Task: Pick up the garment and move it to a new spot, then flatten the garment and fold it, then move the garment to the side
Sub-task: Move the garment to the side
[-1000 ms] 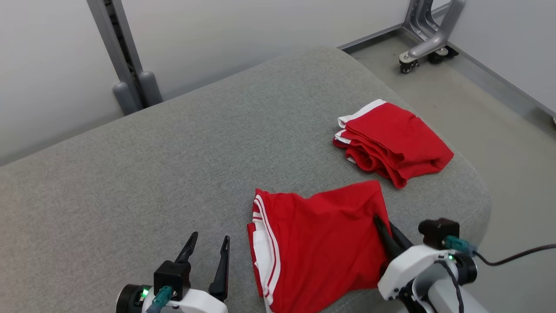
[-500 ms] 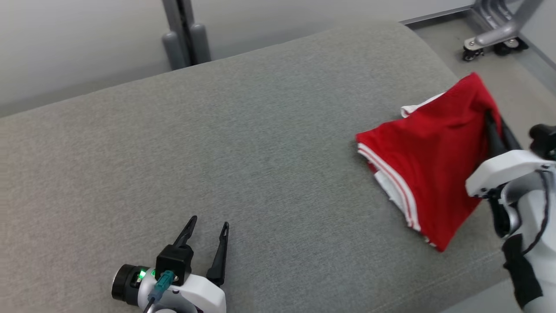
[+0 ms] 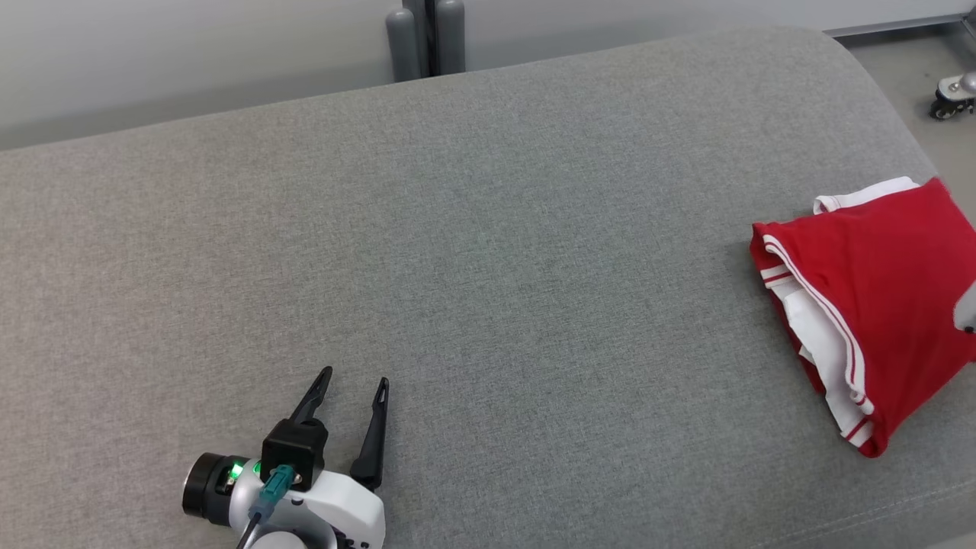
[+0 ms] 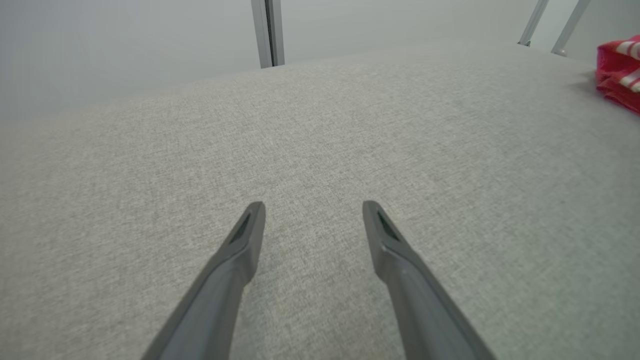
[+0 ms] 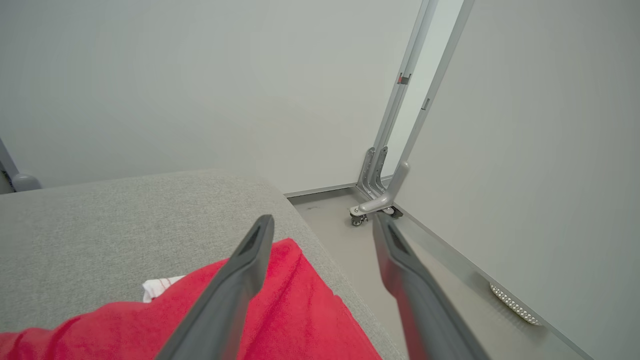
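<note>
The garment (image 3: 892, 297) is red with white stripes and lies folded at the right end of the grey cushion (image 3: 488, 252); it also shows in the left wrist view as the garment (image 4: 617, 70) at the far right. In the right wrist view my right gripper (image 5: 322, 220) hangs open above the garment (image 5: 290, 310), with nothing between its fingers. My left gripper (image 3: 354, 377) is open near the cushion's front left, far from the garment. Its fingers (image 4: 250, 235) point across bare fabric.
A white-trimmed cloth edge (image 3: 862, 194) peeks out behind the garment. The cushion's rounded right end drops to the floor (image 5: 350, 240). A wheeled metal frame (image 5: 375, 205) stands there by the wall. A grey post (image 3: 425, 38) rises behind the cushion.
The head camera has swung, shifting the whole picture. My right gripper carried the garment to the cushion's right end, then opened and let it go. The left gripper stayed open as it moved.
</note>
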Motion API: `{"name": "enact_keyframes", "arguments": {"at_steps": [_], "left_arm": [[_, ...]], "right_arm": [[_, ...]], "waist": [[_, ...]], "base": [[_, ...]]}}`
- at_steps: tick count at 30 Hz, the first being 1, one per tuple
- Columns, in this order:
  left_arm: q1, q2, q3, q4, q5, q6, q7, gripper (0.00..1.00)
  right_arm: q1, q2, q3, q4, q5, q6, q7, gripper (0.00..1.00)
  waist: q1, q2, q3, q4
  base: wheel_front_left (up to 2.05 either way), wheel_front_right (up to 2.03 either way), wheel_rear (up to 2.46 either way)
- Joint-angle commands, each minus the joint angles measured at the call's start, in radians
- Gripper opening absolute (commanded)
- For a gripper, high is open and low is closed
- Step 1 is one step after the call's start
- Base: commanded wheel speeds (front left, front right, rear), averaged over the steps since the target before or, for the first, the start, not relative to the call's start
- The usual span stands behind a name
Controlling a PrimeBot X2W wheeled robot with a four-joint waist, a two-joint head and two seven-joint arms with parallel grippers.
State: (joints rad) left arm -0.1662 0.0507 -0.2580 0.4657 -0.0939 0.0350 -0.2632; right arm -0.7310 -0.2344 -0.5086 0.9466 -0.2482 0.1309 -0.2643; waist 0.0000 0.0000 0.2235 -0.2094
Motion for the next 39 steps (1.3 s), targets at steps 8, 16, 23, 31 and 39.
{"name": "enact_keyframes", "arguments": {"at_steps": [8, 16, 23, 31, 39], "left_arm": [[0.034, 0.002, 0.054, -0.019, -0.024, 0.023, -0.002, 1.00], [0.079, 0.002, 0.086, -0.022, -0.053, 0.042, -0.001, 1.00], [0.119, 0.002, 0.111, -0.016, -0.069, 0.055, -0.002, 1.00], [0.149, 0.002, 0.137, -0.014, -0.082, 0.064, -0.002, 1.00], [0.176, 0.002, 0.175, -0.018, -0.099, 0.072, -0.002, 1.00]], "right_arm": [[0.151, 0.151, 0.175, -0.227, 0.101, 0.000, 0.001, 1.00], [0.349, 0.178, 0.352, -0.337, 0.257, 0.000, 0.001, 1.00], [0.490, 0.178, 0.436, -0.411, 0.404, 0.000, 0.001, 1.00], [0.583, 0.179, 0.480, -0.447, 0.420, 0.000, 0.001, 1.00], [0.633, 0.179, 0.502, -0.442, 0.408, 0.000, 0.001, 1.00]], "waist": [[0.0000, 0.0000, -0.078, 0.051], [0.0000, 0.0000, -0.145, 0.126], [0.0000, 0.0000, -0.198, 0.183], [0.0000, 0.0000, -0.241, 0.202], [0.0000, 0.0000, -0.276, 0.212]], "base": [[0.00, 0.00, 0.00], [0.00, 0.00, 0.00], [0.00, 0.00, 0.00], [0.00, 0.00, 0.00], [0.00, 0.00, 0.00]]}}
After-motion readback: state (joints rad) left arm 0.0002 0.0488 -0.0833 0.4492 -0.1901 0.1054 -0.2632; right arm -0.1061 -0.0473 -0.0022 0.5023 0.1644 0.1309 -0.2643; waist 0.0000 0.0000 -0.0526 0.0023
